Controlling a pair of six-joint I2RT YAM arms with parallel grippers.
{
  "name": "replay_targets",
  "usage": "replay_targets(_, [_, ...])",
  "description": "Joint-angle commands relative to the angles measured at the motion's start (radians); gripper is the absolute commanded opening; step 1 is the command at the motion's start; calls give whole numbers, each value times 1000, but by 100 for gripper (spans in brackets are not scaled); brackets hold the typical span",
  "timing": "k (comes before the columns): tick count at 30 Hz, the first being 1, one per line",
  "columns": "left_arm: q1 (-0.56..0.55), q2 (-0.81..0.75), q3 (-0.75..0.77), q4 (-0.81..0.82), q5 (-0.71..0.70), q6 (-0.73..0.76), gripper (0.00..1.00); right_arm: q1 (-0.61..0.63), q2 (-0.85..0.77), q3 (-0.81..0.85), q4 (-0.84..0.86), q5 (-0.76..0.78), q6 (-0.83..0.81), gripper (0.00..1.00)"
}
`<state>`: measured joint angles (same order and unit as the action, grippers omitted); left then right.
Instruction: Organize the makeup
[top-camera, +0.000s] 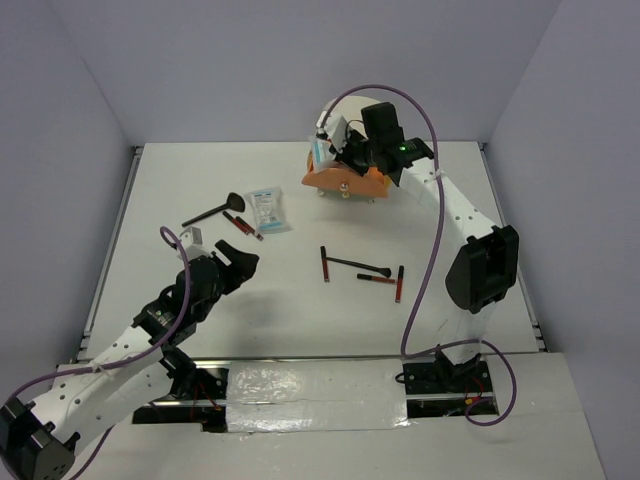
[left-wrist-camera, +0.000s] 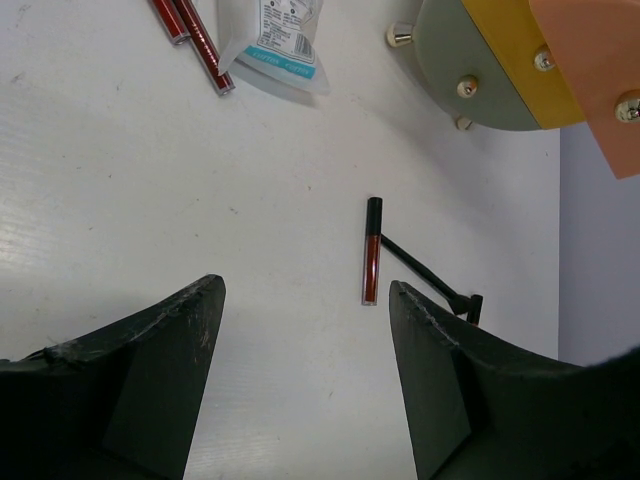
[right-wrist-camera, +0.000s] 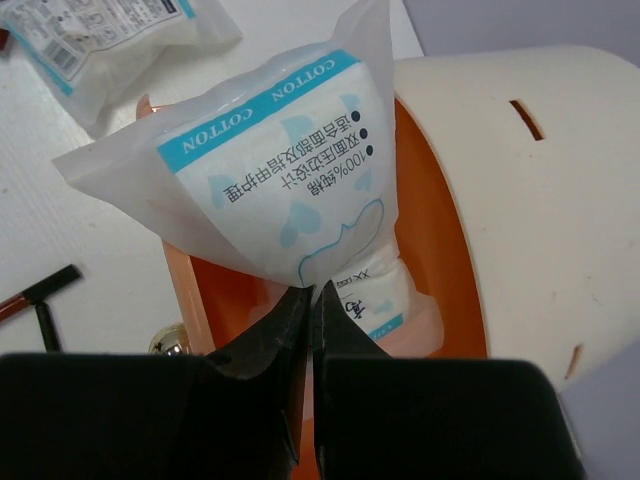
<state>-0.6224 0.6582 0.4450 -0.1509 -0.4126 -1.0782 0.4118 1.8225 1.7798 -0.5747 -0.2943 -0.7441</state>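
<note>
Orange drawer (right-wrist-camera: 445, 240) holding a cotton packet (right-wrist-camera: 385, 295), right claw (right-wrist-camera: 310, 300) pinching second packet (right-wrist-camera: 270, 170) above, left claw (left-wrist-camera: 305, 290) spread

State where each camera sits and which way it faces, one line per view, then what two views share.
Top external: above and behind the bases, looking down on the table; left gripper and right gripper both show.
Left wrist: on the left arm, facing along the table at a dark-red stick; its open jaws frame the view.
Right wrist: looking into the orange drawer; its shut jaws pinch a cotton packet.
Shared: both wrist views show the loose packet.
</note>
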Motion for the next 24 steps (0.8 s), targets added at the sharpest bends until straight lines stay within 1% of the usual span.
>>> replay_targets(1, [3,-14,9,36,-9,-5,79,18,-77,-11,67,121,-3,0])
replay_targets(7, [3,-17,4,40,-8,-3,79,19,-71,10,50,201,-8,1])
replay_targets(10, [3,-12,4,45,-6,-2,79,19,-74,9,39,219,-11,7])
replay_targets(11, [3,-11,4,45,-8,-2,79,21,-74,10,38,224,-8,15])
replay_targets(12, [3,-12,4,44,-8,-3,79,22,-74,10,33,225,-6,20])
replay_targets(13, [3,-12,4,42,-6,-5,79,22,-72,15,30,231,-6,28])
replay_targets(16, [3,-15,4,40,-6,-5,79,21,-75,27,12,228,-8,38])
replay_targets(17, [3,-17,4,40,-6,-6,79,21,-77,32,0,219,-6,46])
replay_targets(18, [3,-19,4,37,-8,-6,79,21,-77,39,-11,213,-5,50])
replay_targets(19, [3,-20,4,37,-8,-5,79,21,-78,56,-22,195,-3,56])
replay_targets(22, [3,-23,3,37,-9,-8,79,16,-91,79,-39,169,14,64])
replay_targets(24, [3,-20,6,37,-8,-8,79,13,-100,99,-50,123,22,64])
